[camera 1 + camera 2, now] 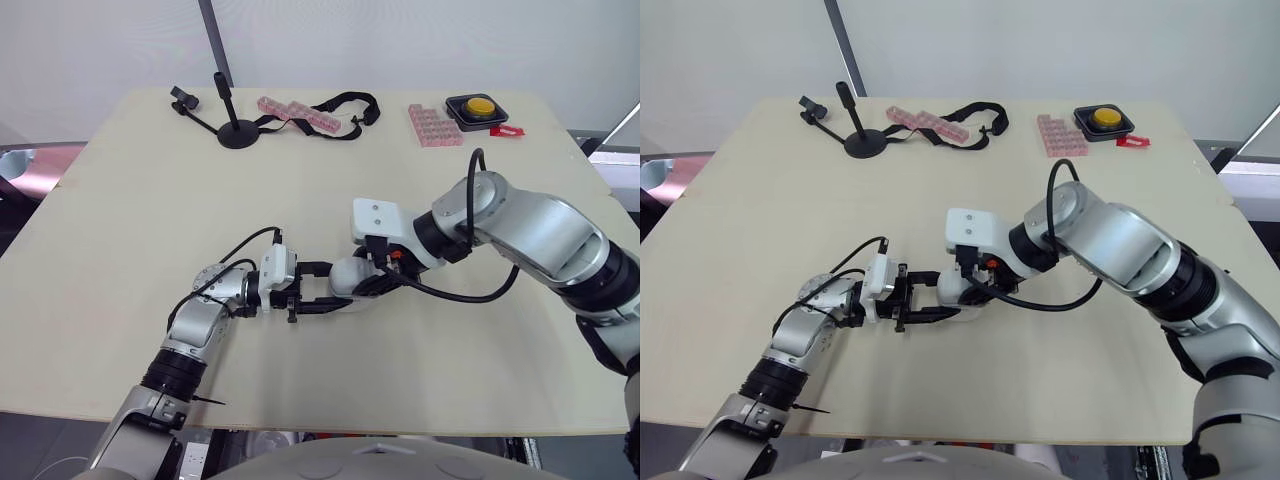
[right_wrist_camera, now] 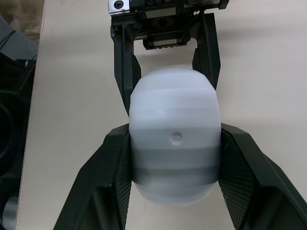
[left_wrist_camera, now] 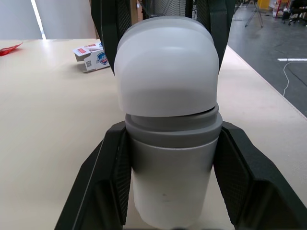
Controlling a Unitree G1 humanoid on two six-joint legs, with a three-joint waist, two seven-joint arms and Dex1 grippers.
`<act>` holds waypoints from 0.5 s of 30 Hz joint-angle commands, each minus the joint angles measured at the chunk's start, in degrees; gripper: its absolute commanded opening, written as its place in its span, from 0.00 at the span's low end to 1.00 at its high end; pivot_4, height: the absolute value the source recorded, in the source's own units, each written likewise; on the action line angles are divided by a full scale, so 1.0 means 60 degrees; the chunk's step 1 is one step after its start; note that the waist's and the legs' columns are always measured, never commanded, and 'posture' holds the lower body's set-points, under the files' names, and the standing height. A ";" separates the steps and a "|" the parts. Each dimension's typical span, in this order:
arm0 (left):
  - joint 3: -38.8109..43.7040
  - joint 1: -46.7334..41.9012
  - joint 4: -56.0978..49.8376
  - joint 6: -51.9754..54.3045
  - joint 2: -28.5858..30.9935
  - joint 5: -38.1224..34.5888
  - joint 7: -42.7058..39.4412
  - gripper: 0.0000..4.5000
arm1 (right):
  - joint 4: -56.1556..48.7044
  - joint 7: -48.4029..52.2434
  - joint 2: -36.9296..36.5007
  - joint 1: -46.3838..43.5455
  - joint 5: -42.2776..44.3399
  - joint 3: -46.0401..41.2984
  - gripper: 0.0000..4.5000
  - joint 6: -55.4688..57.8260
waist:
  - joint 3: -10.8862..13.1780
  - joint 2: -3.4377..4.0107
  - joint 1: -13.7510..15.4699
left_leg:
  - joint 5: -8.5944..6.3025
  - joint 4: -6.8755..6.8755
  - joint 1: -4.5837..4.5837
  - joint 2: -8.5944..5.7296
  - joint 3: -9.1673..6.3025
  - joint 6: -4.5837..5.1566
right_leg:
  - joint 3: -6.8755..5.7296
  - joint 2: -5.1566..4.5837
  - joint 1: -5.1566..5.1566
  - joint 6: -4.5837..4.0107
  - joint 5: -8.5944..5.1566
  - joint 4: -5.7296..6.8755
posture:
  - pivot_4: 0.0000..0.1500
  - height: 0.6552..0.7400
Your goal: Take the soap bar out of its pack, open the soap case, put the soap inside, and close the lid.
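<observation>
— Where's the soap case (image 1: 348, 277)?

— Roughly upright, just over the table (image 1: 150, 250), about mid-table, caught between both claws, the left coming level from the side, the right at a slant from above.

— Who has which end?

— The left gripper (image 3: 170, 132) is closed narrow on the grey base (image 3: 170, 182), one black finger pressed to each flank. The right gripper (image 2: 173, 134) is pinched the same way on the pale lid (image 3: 168, 72).

— Is the lid on?

— It sits on the base, with a thin dark seam showing between the two (I cannot tell whether it is fully seated). Whether soap is inside cannot be seen.

— And the soap pack (image 3: 91, 55)?

— A small printed carton lying on the table well apart from the case; it looks open at one end.

— Anything else around the case?

— All well apart from it, toward the far edge: a black stand (image 1: 237, 132) off to the robot's left, a black strap (image 1: 345, 105) with pink blocks (image 1: 300, 115) straight beyond, and a yellow button (image 1: 480, 105) off to the right.
</observation>
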 commanded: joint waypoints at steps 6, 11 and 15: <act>0.0127 -0.0111 -0.0094 0.0077 0.0016 -0.0015 0.0195 0.42 | -0.0205 0.0338 -0.0053 -0.0129 0.0350 0.0159 0.43 0.0154 | 0.0000 0.0000 0.0001 | 0.0000 -0.0001 -0.0001 0.0000 0.0000 0.0000 | 0.0000 0.0000 0.0000 0.0000 0.0000 -0.0002 | 1.00 1.00; 0.0103 -0.0137 -0.0083 0.0082 0.0006 -0.0002 0.0180 0.42 | -0.0235 0.0327 0.0125 -0.0130 0.0570 0.0038 0.43 0.0464 | 0.0000 0.0000 0.0007 | 0.0000 -0.0002 -0.0002 -0.0001 0.0000 0.0000 | -0.0001 0.0001 0.0000 0.0000 0.0000 -0.0005 | 1.00 1.00; 0.0091 -0.0152 -0.0076 0.0081 -0.0008 0.0007 0.0187 0.42 | -0.0224 0.0297 0.0171 -0.0074 0.0531 0.0134 0.43 0.0505 | 0.0000 0.0000 0.0007 | 0.0000 -0.0006 -0.0003 -0.0001 0.0000 0.0000 | -0.0002 0.0003 0.0000 0.0000 0.0000 -0.0009 | 1.00 1.00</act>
